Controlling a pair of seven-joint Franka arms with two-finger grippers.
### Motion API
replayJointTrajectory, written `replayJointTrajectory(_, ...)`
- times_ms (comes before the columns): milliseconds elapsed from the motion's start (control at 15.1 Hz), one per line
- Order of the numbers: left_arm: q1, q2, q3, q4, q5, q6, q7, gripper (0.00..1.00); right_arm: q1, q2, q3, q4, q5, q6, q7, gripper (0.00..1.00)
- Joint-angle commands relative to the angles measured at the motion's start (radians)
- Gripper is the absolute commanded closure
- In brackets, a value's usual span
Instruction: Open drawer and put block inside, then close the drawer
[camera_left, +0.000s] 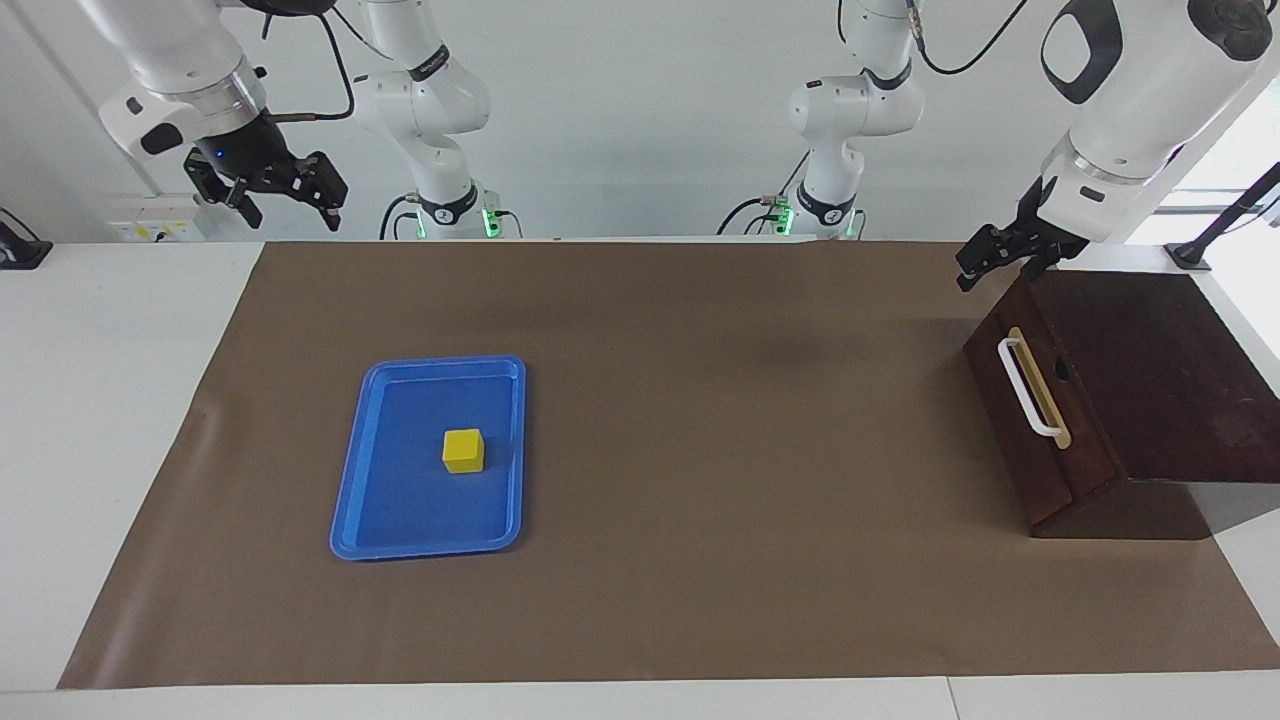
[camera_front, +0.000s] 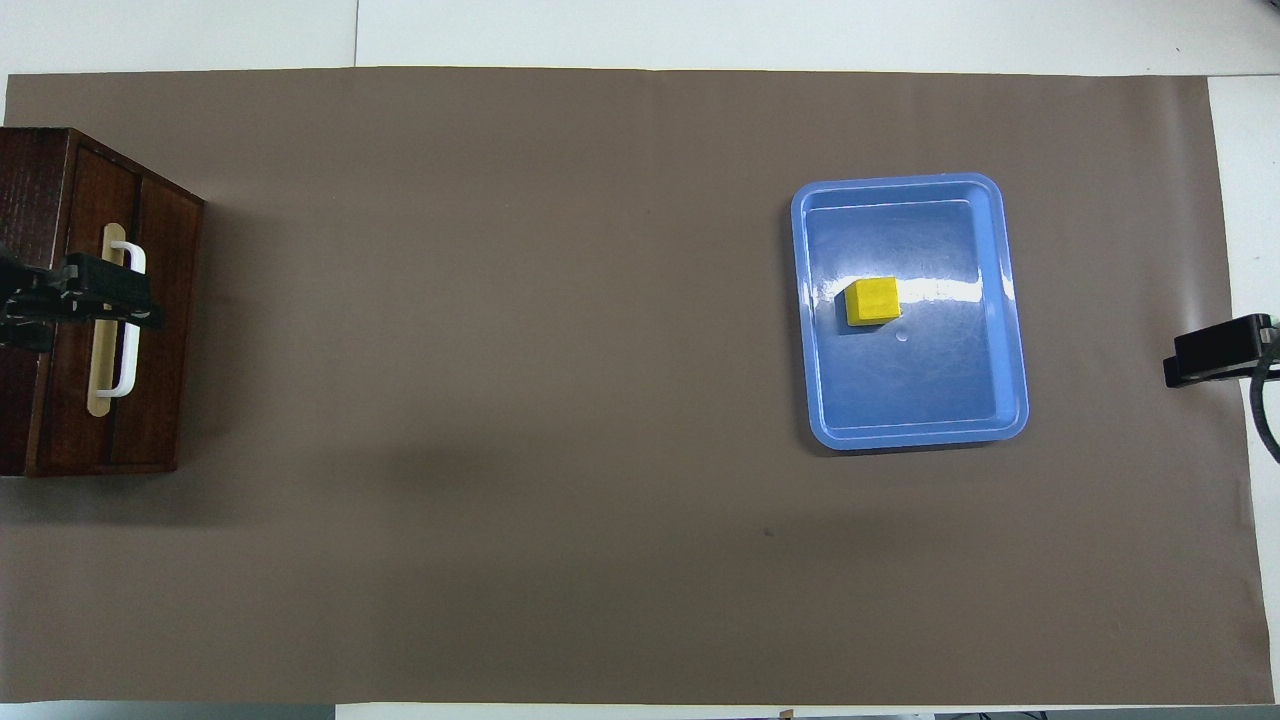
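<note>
Drawer (camera_left: 1040, 420) is seen shut at the left arm's end of the table, its white handle (camera_left: 1030, 388) (long axis running away from the robots) lying just below the left gripper (camera_left: 990, 262), whose fingers are spread apart, while the block (camera_left: 463, 450) is left in the blue tray (camera_left: 350, 500) under no gripper, the right gripper (camera_left: 285, 190) being held open and raised at its own end.

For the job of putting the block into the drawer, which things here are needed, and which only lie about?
Needed:
- drawer, shut, in its dark wooden box
- yellow block, on the tray
- left tool, open, over the box's top edge
- right tool, open, waiting in the air

Only lying about:
- blue tray
- brown mat
</note>
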Motion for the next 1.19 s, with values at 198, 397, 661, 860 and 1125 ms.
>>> replayJointTrajectory(198,0.007,-0.014,0.0,-0.008,-0.017,0.008,0.009,0.0,0.0,-0.014,0.0,-0.01,0.012,-0.001,0.013,0.0)
replayJointTrajectory(397,0.006,-0.014,0.0,-0.008,-0.015,0.008,0.005,0.0,0.0,-0.014,0.0,-0.01,0.012,0.001,0.011,0.0)
replayJointTrajectory(661,0.007,-0.014,0.0,-0.011,-0.006,0.014,0.017,0.0,0.0,-0.015,0.0,-0.016,0.012,0.005,-0.054,0.0)
replayJointTrajectory(860,-0.005,-0.046,-0.002,-0.11,0.061,0.176,0.012,0.0,-0.001,-0.044,0.0,-0.076,0.021,0.048,-0.2,0.0)
replayJointTrajectory(1125,-0.027,-0.054,-0.005,-0.213,0.238,0.291,0.008,0.0,-0.004,-0.113,0.0,-0.258,0.024,0.238,-0.516,0.0)
